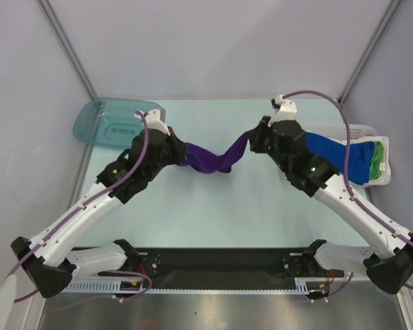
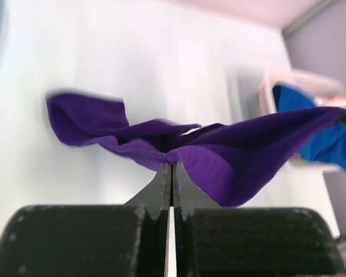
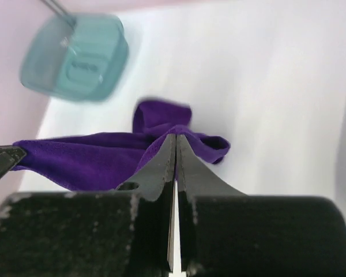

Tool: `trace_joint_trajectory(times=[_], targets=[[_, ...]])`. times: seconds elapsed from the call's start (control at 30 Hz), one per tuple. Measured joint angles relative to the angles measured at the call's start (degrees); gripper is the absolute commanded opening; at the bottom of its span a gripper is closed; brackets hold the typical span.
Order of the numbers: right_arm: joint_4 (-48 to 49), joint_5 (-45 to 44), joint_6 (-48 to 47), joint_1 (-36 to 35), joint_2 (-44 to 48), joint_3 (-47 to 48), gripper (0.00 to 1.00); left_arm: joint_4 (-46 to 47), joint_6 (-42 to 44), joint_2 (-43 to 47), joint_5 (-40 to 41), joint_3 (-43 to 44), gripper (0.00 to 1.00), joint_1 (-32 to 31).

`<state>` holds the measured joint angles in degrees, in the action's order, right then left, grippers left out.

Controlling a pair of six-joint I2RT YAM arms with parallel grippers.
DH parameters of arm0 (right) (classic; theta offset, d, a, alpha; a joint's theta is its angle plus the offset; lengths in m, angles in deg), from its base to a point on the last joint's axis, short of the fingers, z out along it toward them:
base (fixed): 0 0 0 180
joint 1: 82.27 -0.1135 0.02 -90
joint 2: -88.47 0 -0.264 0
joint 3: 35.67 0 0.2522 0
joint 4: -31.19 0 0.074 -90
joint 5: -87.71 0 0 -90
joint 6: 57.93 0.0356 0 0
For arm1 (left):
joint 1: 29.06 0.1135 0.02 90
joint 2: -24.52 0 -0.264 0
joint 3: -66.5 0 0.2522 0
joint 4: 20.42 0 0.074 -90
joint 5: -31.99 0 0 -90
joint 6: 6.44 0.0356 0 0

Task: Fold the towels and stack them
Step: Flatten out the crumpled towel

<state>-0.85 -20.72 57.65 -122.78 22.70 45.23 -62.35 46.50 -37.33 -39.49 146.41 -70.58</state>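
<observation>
Pale tabletop (image 1: 213, 220): your left end effector (image 2: 172, 167) and right end effector (image 3: 176, 141) each pinch the purple towel (image 1: 210, 159); white basket (image 1: 361, 128) holds blue towel (image 1: 330, 155), green towel (image 1: 378, 161).

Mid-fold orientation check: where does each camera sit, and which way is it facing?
Top external: above and behind the arm bases, looking down at the table; both arms show, left gripper and right gripper each pinching the purple towel.
Left wrist: on the left arm, facing rightward to the white basket and blue towel; own shut fingers show.
Right wrist: on the right arm, facing leftward to the teal tub; own shut fingers show.
Shared: both wrist views see the purple towel.
</observation>
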Motion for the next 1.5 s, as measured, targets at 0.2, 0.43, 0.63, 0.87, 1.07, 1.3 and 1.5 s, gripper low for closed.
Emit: trace_joint_trajectory(times=[0.2,0.43,0.63,0.87,1.07,1.3,1.5], targets=[[1.2,-0.3,-6.4,1.4,-2.4,12.7,0.0,2.3,7.3,-0.5,4.7,8.3,0.01,2.2],[2.7,-0.3,-14.4,1.4,-3.3,20.9,0.0,5.4,18.1,-2.4,6.4,19.7,0.0,2.5],[6.0,-1.3,-22.8,-1.3,-3.3,28.2,0.0,10.7,25.9,-3.5,4.4,28.6,0.0,2.5],[10.4,-2.4,-32.7,-7.0,-2.5,32.1,0.0,14.8,32.2,-3.8,-1.2,33.8,0.0,2.5],[12.8,-3.4,-38.1,-11.8,-1.6,33.7,0.0,17.0,33.8,-2.1,-6.2,34.0,0.0,2.5],[14.1,-7.0,-43.0,-20.3,0.1,34.1,0.0,18.7,33.6,4.7,-9.0,31.4,0.0,2.5],[18.0,-12.2,-46.2,-22.3,0.8,30.3,0.0,21.7,30.8,8.4,-9.1,26.0,0.0,3.1]])
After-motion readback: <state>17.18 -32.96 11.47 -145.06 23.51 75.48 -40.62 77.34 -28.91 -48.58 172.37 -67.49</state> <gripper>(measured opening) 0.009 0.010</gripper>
